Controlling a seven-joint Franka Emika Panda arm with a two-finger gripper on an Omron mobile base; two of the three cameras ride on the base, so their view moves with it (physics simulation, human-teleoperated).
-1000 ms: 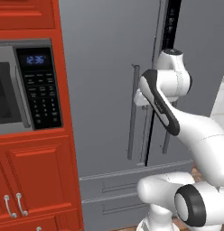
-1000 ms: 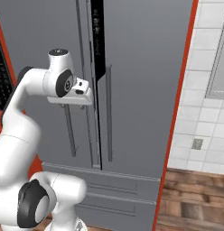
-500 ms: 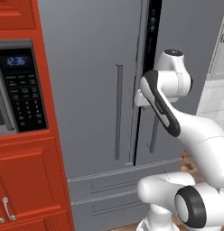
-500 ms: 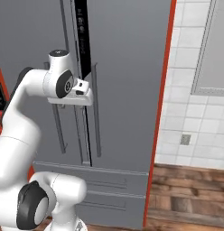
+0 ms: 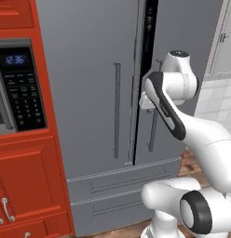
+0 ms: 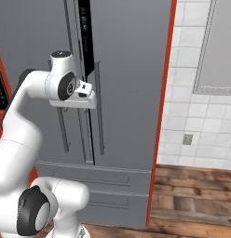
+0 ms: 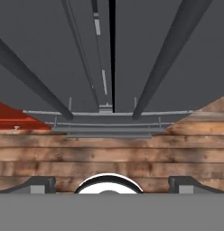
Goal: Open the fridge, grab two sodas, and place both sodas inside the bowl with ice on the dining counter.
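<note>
Hand (image 7: 112,182): jaws spread wide, empty, held before the fridge (image 5: 89,69) at the seam between its two doors. Fridge: grey, upright, both doors shut, long bar handles (image 5: 117,110) either side of the seam, drawers below. Left: red cabinets (image 5: 24,181) with built-in microwave (image 5: 17,86). Right: white tiled wall (image 6: 196,121). Floor (image 6: 192,195): wooden planks.

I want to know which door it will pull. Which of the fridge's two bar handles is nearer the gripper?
The right door's handle: the open gripper sits just beside it, while the left door's handle stands across the centre seam.
</note>
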